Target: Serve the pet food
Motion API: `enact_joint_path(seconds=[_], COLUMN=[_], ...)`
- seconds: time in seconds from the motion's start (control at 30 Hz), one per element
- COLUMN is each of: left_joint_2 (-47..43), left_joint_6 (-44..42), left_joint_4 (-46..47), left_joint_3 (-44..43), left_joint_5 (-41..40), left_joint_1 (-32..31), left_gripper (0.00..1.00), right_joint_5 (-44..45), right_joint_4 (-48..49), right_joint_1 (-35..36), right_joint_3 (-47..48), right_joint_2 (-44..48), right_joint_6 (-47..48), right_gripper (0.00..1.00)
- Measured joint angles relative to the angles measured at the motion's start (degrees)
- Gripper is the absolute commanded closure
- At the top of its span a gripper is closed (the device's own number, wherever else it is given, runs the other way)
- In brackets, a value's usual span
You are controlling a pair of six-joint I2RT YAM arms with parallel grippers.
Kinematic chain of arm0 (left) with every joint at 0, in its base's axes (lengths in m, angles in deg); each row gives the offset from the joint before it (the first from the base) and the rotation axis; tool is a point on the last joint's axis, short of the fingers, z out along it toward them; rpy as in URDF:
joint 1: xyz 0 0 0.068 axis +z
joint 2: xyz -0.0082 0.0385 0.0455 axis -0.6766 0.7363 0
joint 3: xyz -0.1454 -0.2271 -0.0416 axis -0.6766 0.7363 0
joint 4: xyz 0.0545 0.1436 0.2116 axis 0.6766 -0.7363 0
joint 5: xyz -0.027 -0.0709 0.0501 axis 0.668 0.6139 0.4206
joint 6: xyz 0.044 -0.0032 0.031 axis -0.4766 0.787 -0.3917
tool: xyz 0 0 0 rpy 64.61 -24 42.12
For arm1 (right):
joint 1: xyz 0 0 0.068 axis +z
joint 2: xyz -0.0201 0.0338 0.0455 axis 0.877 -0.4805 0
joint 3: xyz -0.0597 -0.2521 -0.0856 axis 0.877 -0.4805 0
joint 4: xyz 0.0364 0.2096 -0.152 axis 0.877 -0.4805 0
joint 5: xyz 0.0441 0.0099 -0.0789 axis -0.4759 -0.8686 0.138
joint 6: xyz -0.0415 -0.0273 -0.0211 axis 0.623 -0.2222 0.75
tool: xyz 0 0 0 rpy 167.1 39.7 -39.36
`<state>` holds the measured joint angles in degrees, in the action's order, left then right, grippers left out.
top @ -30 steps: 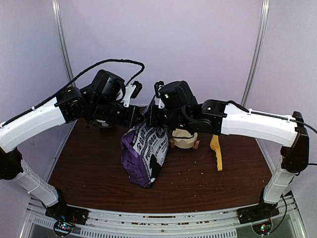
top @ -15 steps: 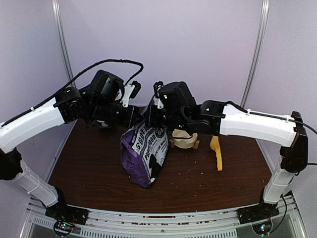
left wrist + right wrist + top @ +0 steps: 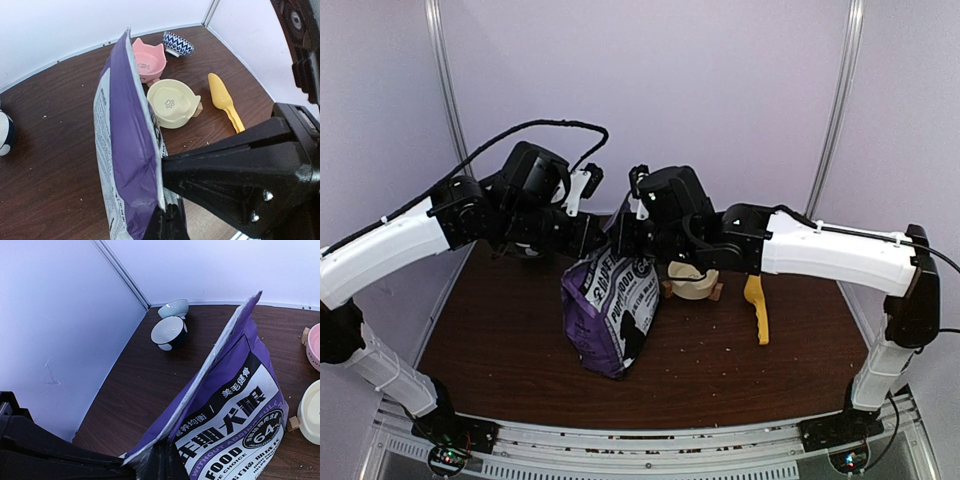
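Two pincers closed on the purple food bag [image 3: 610, 310].
Left pincer [image 3: 166, 220] and right pincer [image 3: 156, 465] each clamp the top edge; bag stands tilted on the surface [image 3: 500, 340], contents hidden. Beside it, cream bowl [image 3: 172, 102] shows its paw print, pink bowl [image 3: 149, 61] its fish mark.

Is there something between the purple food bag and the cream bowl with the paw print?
Only a small wooden block, the end of the bowl's stand. The purple bag, pinched at its top edge by the left gripper and right gripper, is just beside the cream bowl. The yellow scoop lies on the bowl's far side.
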<state>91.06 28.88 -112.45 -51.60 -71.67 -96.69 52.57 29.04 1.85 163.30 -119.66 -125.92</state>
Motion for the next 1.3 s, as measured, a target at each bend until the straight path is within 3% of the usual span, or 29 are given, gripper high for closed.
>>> enact_joint_path(seconds=[1.03, 1.3], left_joint_2=[-1.03, -3.69], left_joint_6=[0.00, 0.02], left_joint_4=[-0.55, 0.26], left_joint_3=[1.16, 1.18], left_joint_5=[-2.08, -4.55], left_joint_1=[0.07, 0.94], left_gripper=[1.00, 1.00], right_joint_5=[-0.07, -0.31], right_joint_4=[1.62, -2.12], right_joint_1=[0.13, 0.15], right_joint_3=[0.46, 0.04], right_joint_2=[-1.99, -4.39], right_joint_6=[-0.17, -0.11], right_gripper=[1.00, 1.00])
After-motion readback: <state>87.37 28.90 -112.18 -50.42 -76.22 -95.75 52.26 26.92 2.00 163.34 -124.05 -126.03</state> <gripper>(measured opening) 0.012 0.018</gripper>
